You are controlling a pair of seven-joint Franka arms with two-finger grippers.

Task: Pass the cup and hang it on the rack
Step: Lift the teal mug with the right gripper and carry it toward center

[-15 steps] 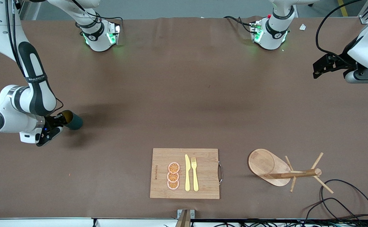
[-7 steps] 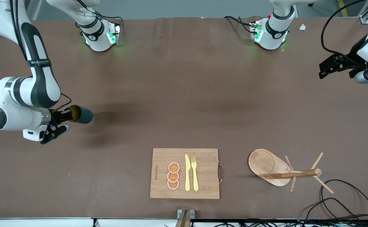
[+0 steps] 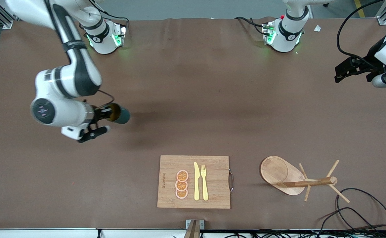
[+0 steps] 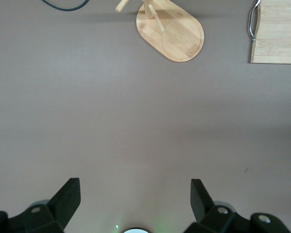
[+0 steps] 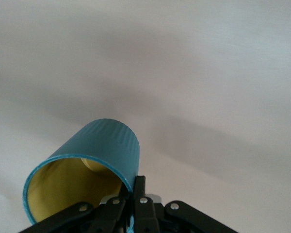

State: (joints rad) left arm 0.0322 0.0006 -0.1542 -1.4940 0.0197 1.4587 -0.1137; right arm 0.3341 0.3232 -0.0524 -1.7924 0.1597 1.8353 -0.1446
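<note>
Two arms are working over the table (image 3: 193, 99). At the frame's middle left, the right gripper (image 3: 105, 114) is gripping the cup (image 3: 120, 115) by its rim, holding it on its side above the cloth; the wrist view is showing its yellow inside. At the right edge, the left gripper (image 3: 340, 71) is waiting with fingers (image 4: 68, 196) spread wide. Lower right, the rack (image 3: 292, 178) is standing beside the board (image 3: 212, 165).

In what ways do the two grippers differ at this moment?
The right gripper is shut on the cup, carrying it on its side above the table; the left gripper is open and holds nothing. The right gripper is over the right arm's end, the left gripper over the left arm's end. Both are black and two-fingered.
</note>
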